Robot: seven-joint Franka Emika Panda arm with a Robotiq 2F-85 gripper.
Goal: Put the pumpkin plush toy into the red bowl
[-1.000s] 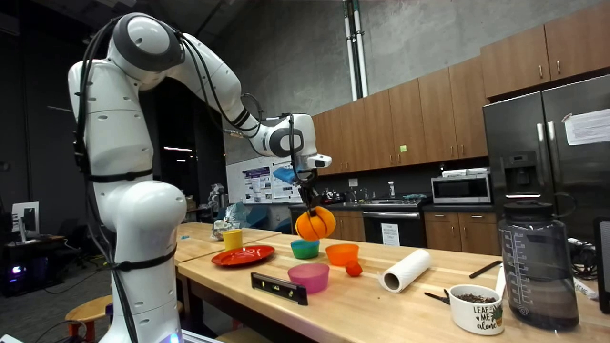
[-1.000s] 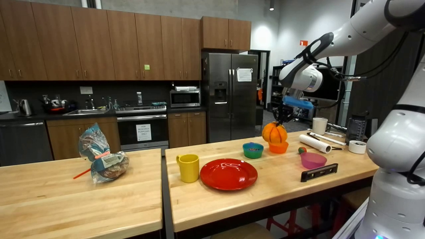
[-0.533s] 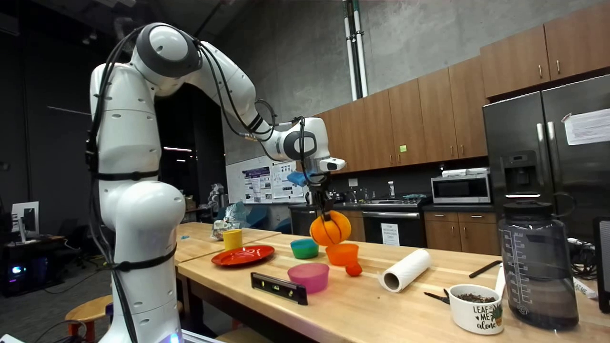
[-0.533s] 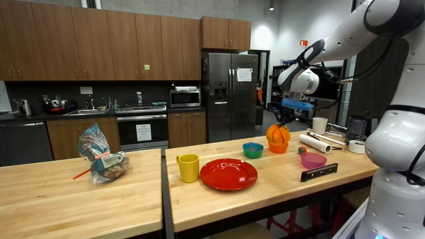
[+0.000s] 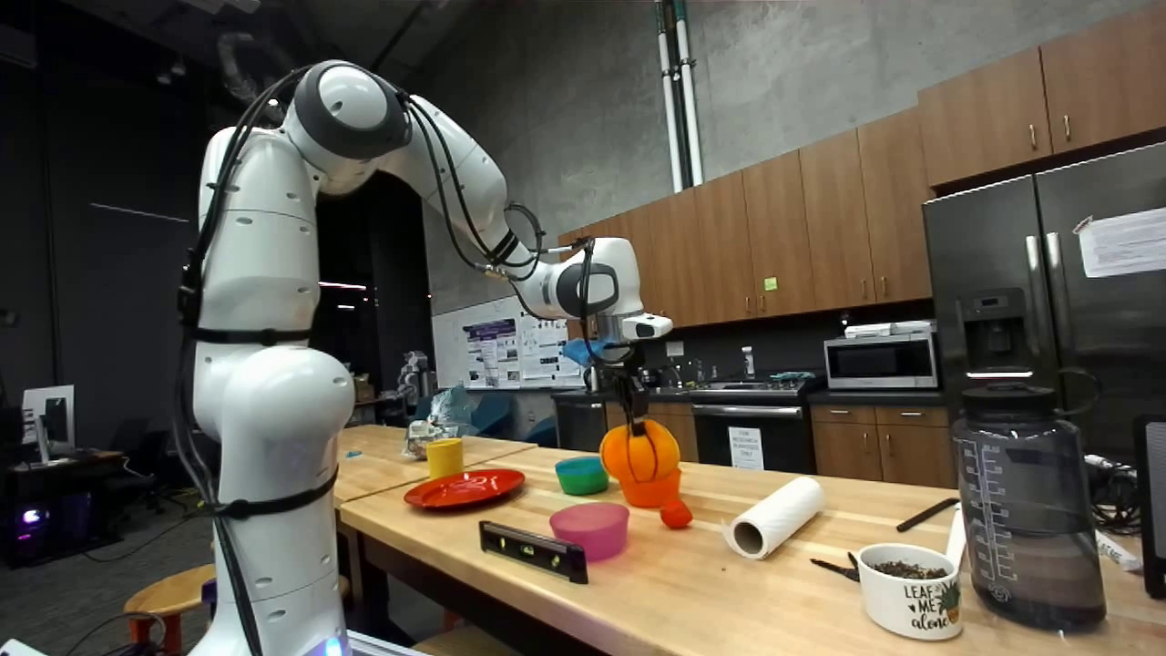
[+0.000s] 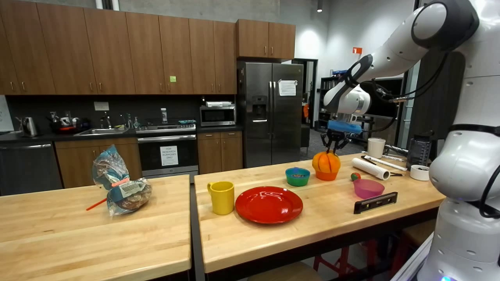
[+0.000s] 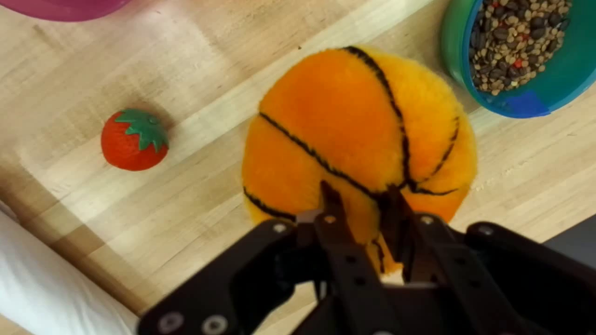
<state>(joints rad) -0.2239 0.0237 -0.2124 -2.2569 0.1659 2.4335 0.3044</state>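
Note:
The pumpkin plush toy (image 5: pixel 640 453) is round and bright orange with dark ribs. It sits in the mouth of the red bowl (image 5: pixel 650 493), its lower part below the rim. In an exterior view the plush (image 6: pixel 326 161) again rests in the orange-red bowl (image 6: pixel 326 176). In the wrist view the plush (image 7: pixel 333 109) fills the middle and hides the bowl. My gripper (image 7: pixel 357 187) is just above the plush, fingers parted, with orange fabric showing between them. The dark stem lies near the right fingertip and does not appear pinched. The gripper (image 6: pixel 332 150) points down in both exterior views.
A teal bowl with grains (image 7: pixel 517 56), a strawberry toy (image 7: pixel 134 139) and a pink bowl (image 5: pixel 592 530) stand near the plush. A paper roll (image 5: pixel 776 517), black level (image 5: pixel 533 551), red plate (image 6: pixel 269 205) and yellow mug (image 6: pixel 222 197) are also on the table.
My arm has moved across with the plush and lowered it from above into the red bowl. The fingers have since parted at the stem. The other objects have not moved.

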